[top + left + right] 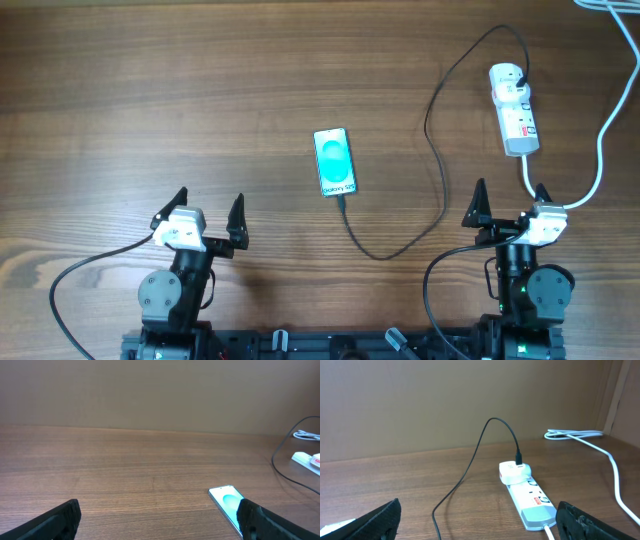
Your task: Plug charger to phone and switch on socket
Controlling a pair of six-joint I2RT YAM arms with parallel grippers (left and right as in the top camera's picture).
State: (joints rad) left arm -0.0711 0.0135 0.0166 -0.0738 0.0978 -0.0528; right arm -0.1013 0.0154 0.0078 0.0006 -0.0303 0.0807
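Centre frame: small flat teal-screened phone (335, 161), thin black charger cable (443, 200) tip at its lower edge, seating unclear | upper right: white plastic power strip (513, 112) | left pincer (209, 200) and right pincer (510, 190) wide open, empty | advice: align tip squarely, push gently

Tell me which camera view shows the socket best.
The right wrist view: the socket lies close and whole, with the adapter and charger plugged in at its far end. Overhead shows it whole but small; left wrist catches only one end at the frame's edge.
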